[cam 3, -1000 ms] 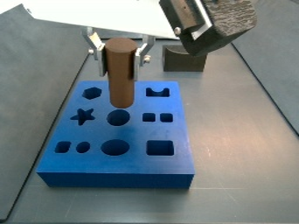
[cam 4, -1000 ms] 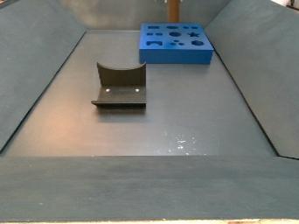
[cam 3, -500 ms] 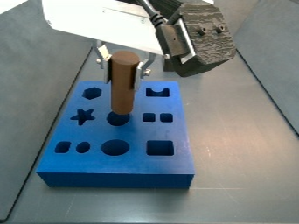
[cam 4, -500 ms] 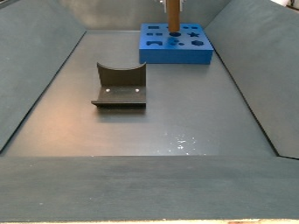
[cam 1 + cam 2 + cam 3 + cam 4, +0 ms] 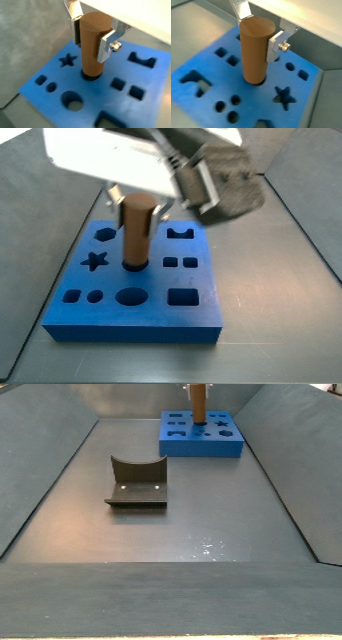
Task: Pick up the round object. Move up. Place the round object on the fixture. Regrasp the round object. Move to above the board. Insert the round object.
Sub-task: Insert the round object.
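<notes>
The round object [image 5: 92, 47] is a brown cylinder standing upright, its lower end just above a round hole of the blue board [image 5: 60, 82]. My gripper [image 5: 91, 30] is shut on its upper part, silver fingers [image 5: 105, 46] pressing both sides. The same grasp shows in both wrist views, with the round object [image 5: 254, 50] just above the board [image 5: 211, 65]. In both side views the round object [image 5: 135, 228] [image 5: 195, 404] is held just over the board [image 5: 134, 318] [image 5: 201, 442]. The dark fixture [image 5: 136, 481] stands apart on the floor, nearer the camera.
The board carries several other cutouts: a star [image 5: 66, 61], squares [image 5: 136, 91], a crown shape [image 5: 142, 60] and a larger round hole [image 5: 73, 101]. Sloped grey walls [image 5: 47, 474] bound the floor on both sides.
The gripper has come down with the round object, whose lower end came down to just above the round hole. The arm's body now hangs lower over the board.
</notes>
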